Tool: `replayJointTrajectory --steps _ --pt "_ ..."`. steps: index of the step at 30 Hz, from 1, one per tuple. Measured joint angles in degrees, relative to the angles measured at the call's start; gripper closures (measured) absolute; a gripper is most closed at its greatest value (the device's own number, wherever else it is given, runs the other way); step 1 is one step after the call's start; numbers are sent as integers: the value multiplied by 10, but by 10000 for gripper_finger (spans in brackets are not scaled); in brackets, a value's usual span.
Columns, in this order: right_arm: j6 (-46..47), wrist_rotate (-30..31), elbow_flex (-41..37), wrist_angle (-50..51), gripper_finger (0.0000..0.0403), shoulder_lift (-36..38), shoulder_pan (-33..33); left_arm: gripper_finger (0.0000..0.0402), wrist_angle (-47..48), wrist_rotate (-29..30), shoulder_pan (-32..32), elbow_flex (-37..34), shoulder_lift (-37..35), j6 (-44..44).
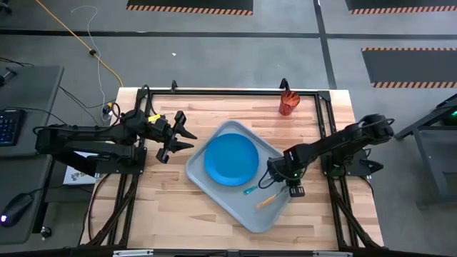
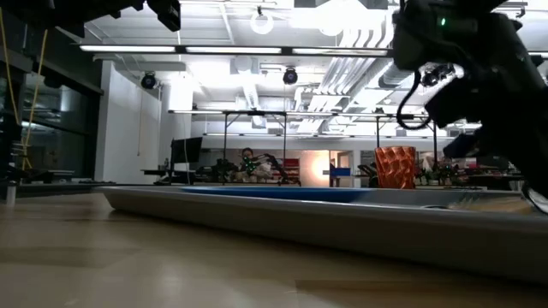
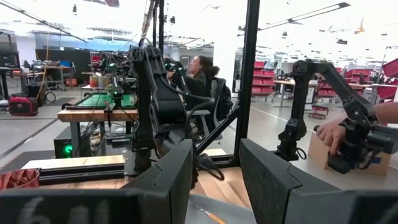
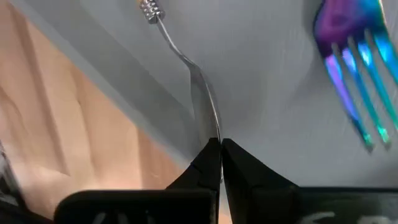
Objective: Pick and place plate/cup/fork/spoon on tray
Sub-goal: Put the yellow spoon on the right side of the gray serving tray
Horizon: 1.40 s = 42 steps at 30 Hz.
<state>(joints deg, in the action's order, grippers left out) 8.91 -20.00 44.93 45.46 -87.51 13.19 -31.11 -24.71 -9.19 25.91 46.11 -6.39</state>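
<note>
Spoon (image 4: 202, 106) pinched by right gripper (image 4: 219, 149), over tray (image 1: 235, 207).

Beyond my wooden worktop (image 1: 214, 214) I see a grey floor (image 1: 214, 57) with hazard-striped mats (image 1: 189, 6) at the far side. Bright ceiling strip lights (image 2: 214, 49) hang overhead, and red shelving (image 3: 264, 78) stands far across the room.

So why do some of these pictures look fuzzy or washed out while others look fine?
High view: even light, sharp. Low view: ceiling lamps glare, the tray is a dim strip, the near tabletop soft. Left wrist view: bright ceiling lights bleach the room. Right wrist view: the fork is blurred, with rainbow sheen; the spoon is sharper.
</note>
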Motion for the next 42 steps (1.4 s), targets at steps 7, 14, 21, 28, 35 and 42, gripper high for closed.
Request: replayJointTrajectory --steps 7,14,21,28,35,42 --pt "-64 -14 2 -3 402 -34 0 277 0 0 0 0 0 0" --pt "-46 -10 2 -6 402 -34 0 277 4 0 0 0 0 0" --pt "29 -9 4 -4 402 -34 0 277 13 0 0 0 0 0" --pt "61 20 34 5 393 -36 0 277 13 0 0 0 0 0" --pt "106 38 44 25 324 -36 0 277 13 0 0 0 0 0" --pt "79 33 44 57 275 -36 1 277 13 0 0 0 0 0"
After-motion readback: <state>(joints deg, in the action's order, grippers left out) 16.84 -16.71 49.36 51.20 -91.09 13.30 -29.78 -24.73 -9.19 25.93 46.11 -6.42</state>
